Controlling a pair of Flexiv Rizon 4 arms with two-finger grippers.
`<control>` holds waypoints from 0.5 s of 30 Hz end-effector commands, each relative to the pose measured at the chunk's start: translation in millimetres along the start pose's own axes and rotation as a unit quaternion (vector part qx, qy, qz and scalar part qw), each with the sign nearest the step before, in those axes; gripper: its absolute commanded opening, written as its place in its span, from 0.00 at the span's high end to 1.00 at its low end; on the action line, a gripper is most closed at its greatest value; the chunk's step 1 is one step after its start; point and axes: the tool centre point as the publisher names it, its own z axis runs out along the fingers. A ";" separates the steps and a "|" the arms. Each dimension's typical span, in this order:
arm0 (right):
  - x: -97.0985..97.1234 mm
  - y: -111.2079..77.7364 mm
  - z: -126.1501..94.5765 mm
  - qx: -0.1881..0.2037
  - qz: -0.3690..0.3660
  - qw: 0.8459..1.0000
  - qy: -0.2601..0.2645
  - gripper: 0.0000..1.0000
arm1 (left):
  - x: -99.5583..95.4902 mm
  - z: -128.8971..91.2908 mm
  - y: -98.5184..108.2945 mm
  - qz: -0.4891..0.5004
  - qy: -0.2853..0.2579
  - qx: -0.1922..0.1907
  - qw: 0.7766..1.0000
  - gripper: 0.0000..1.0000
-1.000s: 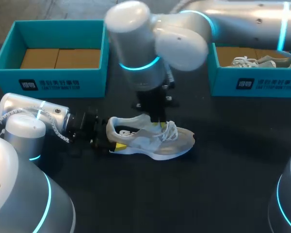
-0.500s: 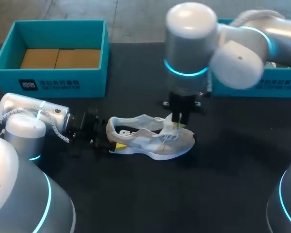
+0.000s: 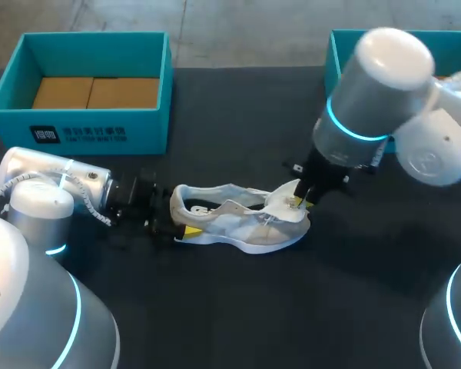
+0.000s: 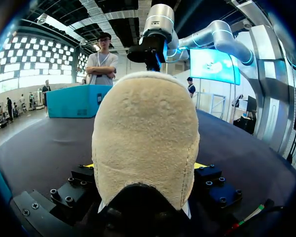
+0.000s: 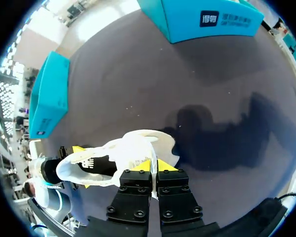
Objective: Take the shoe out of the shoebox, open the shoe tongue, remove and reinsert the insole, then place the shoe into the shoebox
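Shoe [image 3: 238, 224] on its sole on the black table [image 3: 215, 307] at frame centre, toe to the right, outside the left shoebox [image 3: 92, 131] at upper left and the right shoebox [image 3: 334, 58] at upper right. Left gripper [image 3: 170, 224] clamped on the heel, a yellow tip on either side. Right gripper [image 3: 301, 201] pinched together on the shoe tongue [image 3: 283, 201], folded toward the toe.

A black table [image 3: 238, 307] under even light
Its matte top runs wide and flat across the head view — faint pale specks dot it in the right wrist view, where a soft-edged dark shadow [image 5: 222, 136] lies across the surface
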 end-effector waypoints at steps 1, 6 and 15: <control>-9.8 4.4 5.4 0.005 -0.002 0.987 0.159 0.96 | 0.4 -0.9 4.0 0.000 0.000 -0.001 1.000 1.00; -5.7 2.8 6.2 0.007 -0.006 0.985 0.171 0.27 | 0.4 -0.9 4.0 0.000 0.000 -0.001 1.000 1.00; 29.3 -18.8 -39.0 -0.030 -0.022 0.994 0.107 0.00 | 0.4 -0.9 4.0 0.000 0.000 -0.001 1.000 1.00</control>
